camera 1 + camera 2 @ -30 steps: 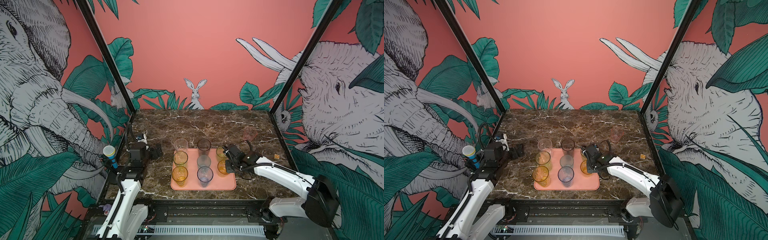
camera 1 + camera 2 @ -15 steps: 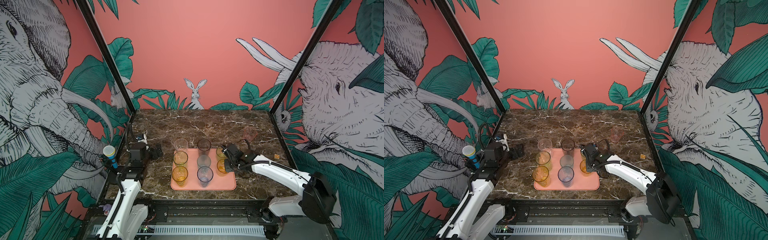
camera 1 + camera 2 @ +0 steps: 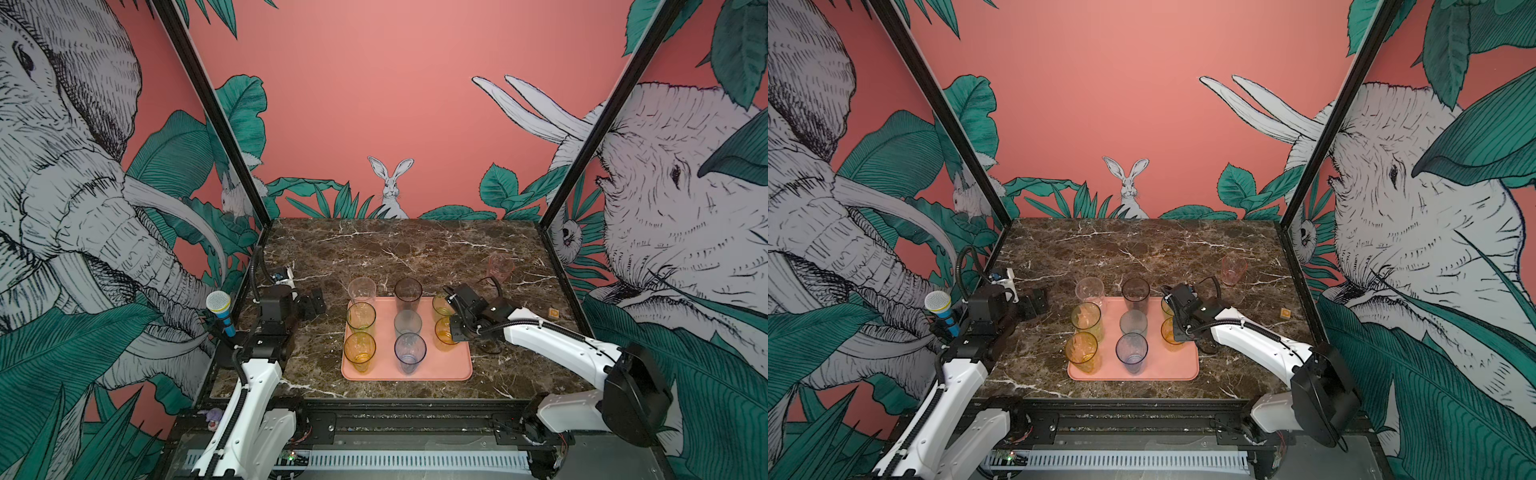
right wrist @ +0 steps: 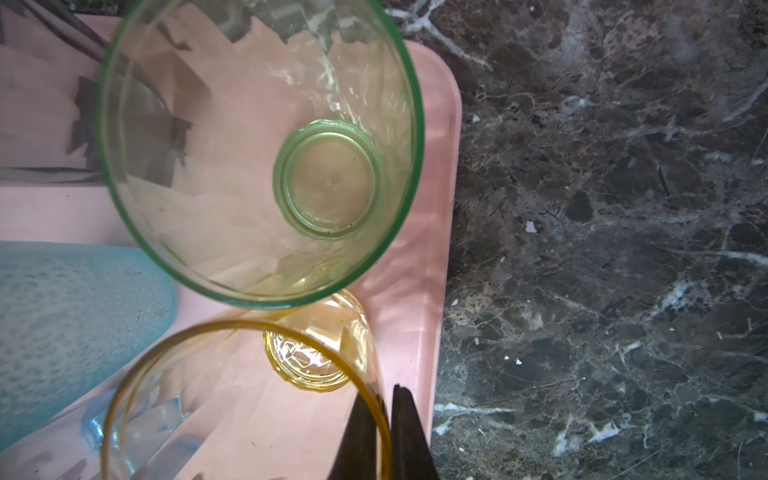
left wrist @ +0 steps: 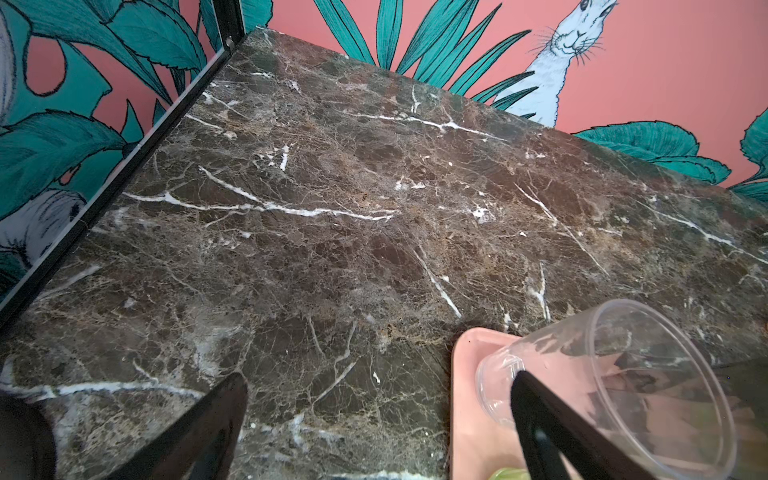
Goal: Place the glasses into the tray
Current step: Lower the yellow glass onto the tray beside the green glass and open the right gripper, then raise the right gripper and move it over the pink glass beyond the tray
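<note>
The salmon-pink tray [image 3: 453, 370] sits at the table's front middle with several glasses standing on it in three columns. My right gripper [image 3: 455, 328] is shut on the rim wall of a short amber glass [image 4: 307, 361] in the right column, one finger inside and one outside. A green glass [image 4: 328, 178] stands just behind it. One pink glass [image 3: 500, 268] stands alone on the marble at the back right, seen in both top views [image 3: 1233, 269]. My left gripper [image 3: 316, 301] hangs open and holds nothing, left of the tray near a clear glass [image 5: 623, 374].
The brown marble table [image 3: 395, 249] is walled by black frame posts [image 3: 557, 199] at its back corners. A small orange block [image 3: 552, 311] lies near the right edge. A toy microphone [image 3: 222, 316] is clipped beside the left arm.
The right arm has edged slightly left at the tray's right side, with the amber glass still pinched. The left arm has not moved.
</note>
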You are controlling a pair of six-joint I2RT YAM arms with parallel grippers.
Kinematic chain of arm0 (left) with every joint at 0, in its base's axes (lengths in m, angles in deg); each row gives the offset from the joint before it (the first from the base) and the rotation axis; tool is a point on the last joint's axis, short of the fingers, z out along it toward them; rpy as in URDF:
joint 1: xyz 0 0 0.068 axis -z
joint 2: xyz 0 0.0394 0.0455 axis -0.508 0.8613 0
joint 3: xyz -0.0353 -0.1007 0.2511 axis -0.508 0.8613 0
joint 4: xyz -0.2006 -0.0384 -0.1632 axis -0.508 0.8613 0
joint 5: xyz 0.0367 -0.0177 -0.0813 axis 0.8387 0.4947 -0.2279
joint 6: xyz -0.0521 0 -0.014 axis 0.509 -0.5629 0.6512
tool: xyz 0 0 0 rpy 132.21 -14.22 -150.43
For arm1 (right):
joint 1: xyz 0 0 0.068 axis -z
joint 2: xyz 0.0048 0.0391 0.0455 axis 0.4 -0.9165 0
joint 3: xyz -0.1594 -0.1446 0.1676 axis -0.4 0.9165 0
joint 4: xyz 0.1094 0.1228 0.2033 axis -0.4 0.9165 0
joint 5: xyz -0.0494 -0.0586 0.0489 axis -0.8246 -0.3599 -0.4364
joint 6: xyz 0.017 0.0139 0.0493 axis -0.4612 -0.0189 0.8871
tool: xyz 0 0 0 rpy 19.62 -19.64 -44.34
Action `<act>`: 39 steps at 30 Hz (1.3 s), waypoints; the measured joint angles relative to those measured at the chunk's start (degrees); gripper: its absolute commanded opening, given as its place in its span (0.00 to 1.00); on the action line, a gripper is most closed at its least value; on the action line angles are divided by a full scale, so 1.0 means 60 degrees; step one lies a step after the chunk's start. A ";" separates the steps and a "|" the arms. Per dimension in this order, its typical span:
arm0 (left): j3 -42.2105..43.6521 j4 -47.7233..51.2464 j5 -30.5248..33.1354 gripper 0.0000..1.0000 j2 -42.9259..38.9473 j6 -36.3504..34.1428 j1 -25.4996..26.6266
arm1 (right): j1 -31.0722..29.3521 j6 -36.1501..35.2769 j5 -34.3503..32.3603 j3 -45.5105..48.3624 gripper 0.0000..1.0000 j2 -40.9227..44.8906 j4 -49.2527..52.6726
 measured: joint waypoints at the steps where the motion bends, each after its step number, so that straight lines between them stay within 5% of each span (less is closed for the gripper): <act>1: 0.0000 0.0000 0.0000 0.99 -0.0007 0.0000 0.0000 | 0.0000 -0.0004 -0.0007 -0.0015 0.16 -0.0011 0.0007; 10: 0.0000 0.0000 0.0004 0.99 -0.0022 0.0000 0.0000 | 0.0047 -0.0149 -0.0011 -0.0594 0.36 -0.0004 0.0499; 26: -0.0004 -0.0004 0.0022 1.00 -0.0018 0.0004 0.0000 | 0.1315 -0.0900 -0.0087 -0.2248 0.38 0.0743 0.1402; 39: -0.0004 -0.0004 0.0160 0.99 -0.0018 -0.0007 0.0000 | 0.3515 -0.1712 -0.0248 -0.3789 0.41 -0.0772 0.0860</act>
